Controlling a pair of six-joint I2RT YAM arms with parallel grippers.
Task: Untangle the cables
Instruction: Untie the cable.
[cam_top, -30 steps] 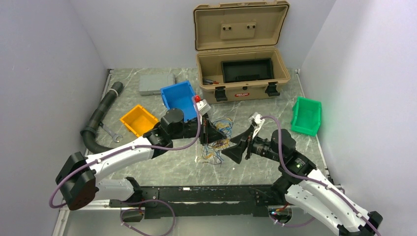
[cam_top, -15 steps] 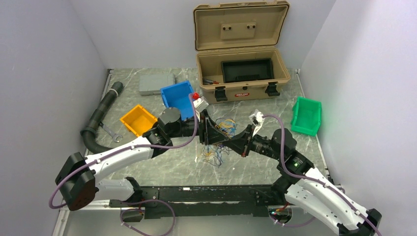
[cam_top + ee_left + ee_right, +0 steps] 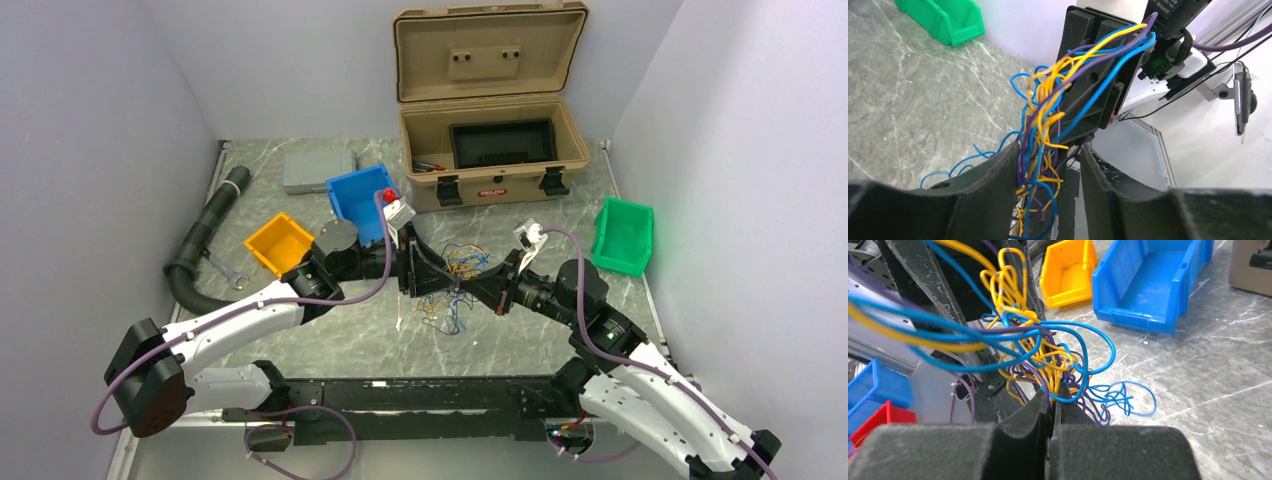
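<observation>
The cables (image 3: 459,262) are a tangle of thin blue, purple, yellow and orange wires, lifted off the marble table (image 3: 330,330) between my two grippers, with loose loops hanging in the air above it. My right gripper (image 3: 1052,390) is shut on a bunch of the cables (image 3: 1048,355) at its fingertips; in the top view the right gripper (image 3: 480,280) reaches in from the right. My left gripper (image 3: 1049,150) is open, and the cables (image 3: 1045,110) run through the gap, leaning on its left finger only. The left gripper (image 3: 432,278) faces the right one closely.
An open tan toolbox (image 3: 490,150) stands at the back. A blue bin (image 3: 362,200), a yellow bin (image 3: 282,243), a grey box (image 3: 317,170) and a black hose (image 3: 205,235) with a wrench (image 3: 228,272) lie to the left. A green bin (image 3: 623,235) sits at the right.
My left gripper has opened and let go of the cables. My right gripper moved up a little and shut on them. The tangle now hangs higher between the two.
</observation>
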